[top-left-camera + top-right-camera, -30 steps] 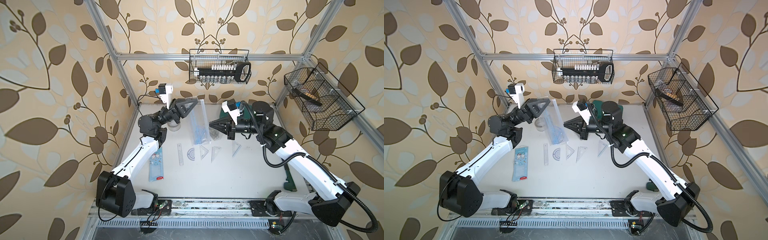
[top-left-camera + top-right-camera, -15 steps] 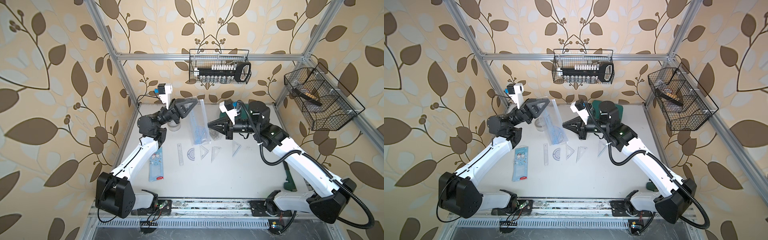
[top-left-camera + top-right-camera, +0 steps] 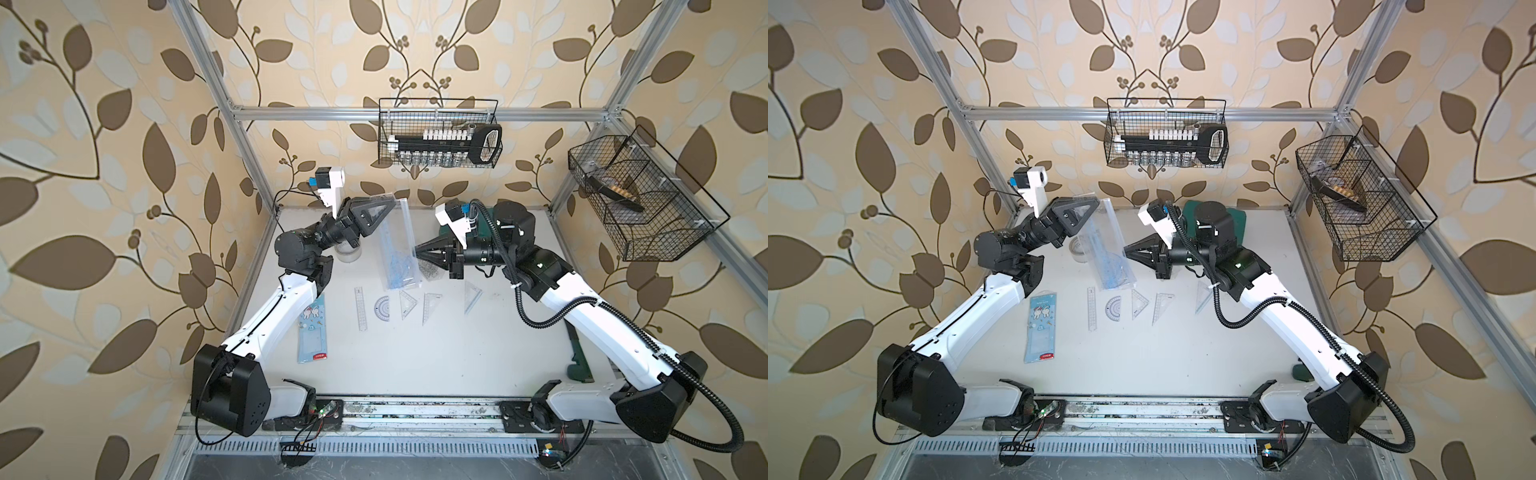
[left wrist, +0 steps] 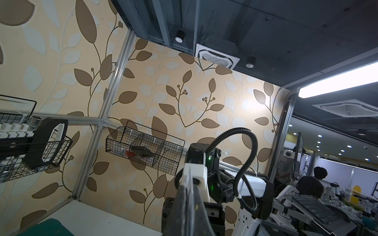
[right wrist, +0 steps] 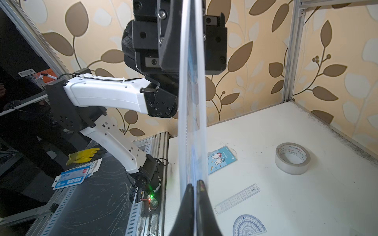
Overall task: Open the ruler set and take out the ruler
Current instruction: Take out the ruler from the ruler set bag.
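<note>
room: leaf-patterned walls closed in a white surface (image 3: pixel 436 357) in front of you.
task's thing: the ruler set pouch (image 3: pixel 398 253) hung clear of the surface near the back, between your two arms, with blue-printed pieces showing inside.
left pincer: your left pincer (image 3: pixel 390 203) was pressed together on the pouch's top end and carried it.
right pincer: your right pincer (image 3: pixel 417 249) was pressed together at the pouch's lower side edge. in the right wrist view the film ran between its tips, so it looked to be pinching the pouch.
done: you had the pouch lifted and gripped at its top end and one side edge.
left to do: i judged the pouch not yet opened and nothing drawn out of it, so the opening and the pulling of the ruler were both ahead of you.
other things: a loose ruler (image 3: pixel 361 308) and a protractor (image 3: pixel 382 309) lay flat on the surface below the pouch. i could not tell whether they belonged to this set.
change: over the last second your right pincer had edged in toward the pouch. the left pincer, the pouch and the loose pieces had stayed where they were.
</note>
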Motion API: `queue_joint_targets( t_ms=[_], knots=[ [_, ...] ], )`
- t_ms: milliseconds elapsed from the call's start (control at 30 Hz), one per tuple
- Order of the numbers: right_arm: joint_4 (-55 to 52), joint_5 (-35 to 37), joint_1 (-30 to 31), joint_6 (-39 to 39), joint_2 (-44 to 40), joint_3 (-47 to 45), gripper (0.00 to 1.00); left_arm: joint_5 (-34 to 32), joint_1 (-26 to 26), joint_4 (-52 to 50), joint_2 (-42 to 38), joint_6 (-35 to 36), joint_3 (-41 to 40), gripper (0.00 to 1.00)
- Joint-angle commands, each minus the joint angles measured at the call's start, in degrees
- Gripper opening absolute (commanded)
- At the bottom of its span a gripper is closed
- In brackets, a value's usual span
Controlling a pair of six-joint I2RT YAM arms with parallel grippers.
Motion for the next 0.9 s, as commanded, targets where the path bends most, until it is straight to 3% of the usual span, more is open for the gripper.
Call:
queue_joint_targets(
  t_ms=[0, 433, 867],
  knots=[
    [-0.01, -1.72, 0.33, 0.13, 0.7, 2.29, 0.09, 0.19, 0.6, 2.8, -1.68, -0.2, 2.2, 0.0],
    [-0.06, -3.84, 0.45, 0.86, 2.23, 2.47, 0.12, 0.36, 0.57, 2.96, -1.48, -0.4, 2.64, 0.0],
    [-0.1, -1.81, 0.43, 0.12, 0.0, 2.02, 0.0, 0.18, 0.61, 2.88, -1.22, -0.23, 1.9, 0.0]
  ],
)
